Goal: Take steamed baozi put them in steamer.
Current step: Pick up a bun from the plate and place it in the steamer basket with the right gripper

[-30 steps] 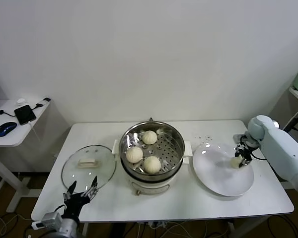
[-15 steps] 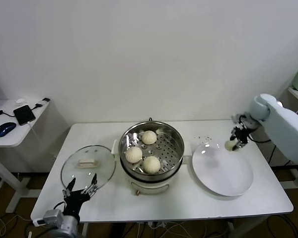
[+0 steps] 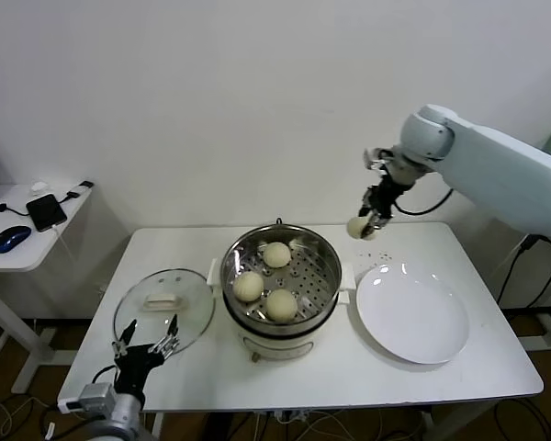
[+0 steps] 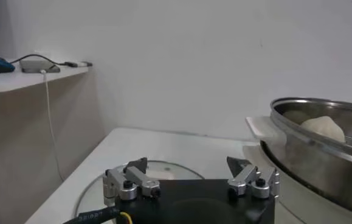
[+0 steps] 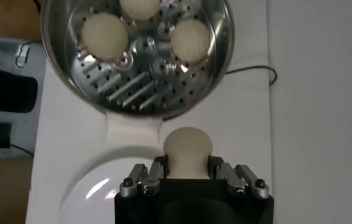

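The steel steamer stands mid-table with three cream baozi on its perforated tray: one at the back, one at the left, one at the front. My right gripper is shut on the fourth baozi and holds it high in the air, right of the steamer and behind the plate. In the right wrist view the baozi sits between the fingers, with the steamer at the top. My left gripper is open and empty at the table's front left, by the glass lid.
A flat white plate lies right of the steamer, bare. The round glass lid with a cream handle lies left of it, also in the left wrist view. A side desk holds a phone and a mouse.
My right gripper has lifted the baozi off the plate and carried it up and to the left, toward the steamer. The left arm has barely moved.
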### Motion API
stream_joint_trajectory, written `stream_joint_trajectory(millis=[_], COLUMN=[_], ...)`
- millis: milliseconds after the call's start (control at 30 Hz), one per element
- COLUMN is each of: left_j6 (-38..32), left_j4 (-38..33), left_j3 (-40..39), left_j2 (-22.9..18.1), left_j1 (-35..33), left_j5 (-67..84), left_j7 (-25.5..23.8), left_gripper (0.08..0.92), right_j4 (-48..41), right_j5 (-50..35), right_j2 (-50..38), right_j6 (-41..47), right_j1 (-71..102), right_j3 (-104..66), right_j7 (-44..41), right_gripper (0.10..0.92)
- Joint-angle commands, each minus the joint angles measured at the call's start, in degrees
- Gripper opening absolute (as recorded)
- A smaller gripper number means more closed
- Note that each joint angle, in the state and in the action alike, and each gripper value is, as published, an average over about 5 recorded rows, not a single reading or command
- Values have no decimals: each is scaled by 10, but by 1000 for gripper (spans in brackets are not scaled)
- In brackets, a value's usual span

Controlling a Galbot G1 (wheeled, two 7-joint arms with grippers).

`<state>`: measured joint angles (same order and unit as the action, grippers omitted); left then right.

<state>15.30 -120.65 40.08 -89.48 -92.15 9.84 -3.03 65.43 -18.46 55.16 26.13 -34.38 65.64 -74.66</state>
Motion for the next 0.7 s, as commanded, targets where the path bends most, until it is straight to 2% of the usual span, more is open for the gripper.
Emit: stream_joint_trajectory(millis=[33, 233, 700], left_j6=[-1, 0, 0], left_j4=[-3, 0, 8], left_j3=[1, 1, -1], left_j2=[3, 4, 3], left_j1=[1, 5, 10], left_j5=[-7, -5, -3], left_j7=[0, 0, 0], left_gripper=[823, 823, 823], right_j4=[11, 5, -3], right_j5=[-101, -61, 9], right_j2=[128, 154, 148], right_j6=[84, 88, 87], right_j1=[-59, -12, 46], right_j3=[102, 101, 109], right_j7=[22, 32, 64], right_gripper=[467, 467, 468])
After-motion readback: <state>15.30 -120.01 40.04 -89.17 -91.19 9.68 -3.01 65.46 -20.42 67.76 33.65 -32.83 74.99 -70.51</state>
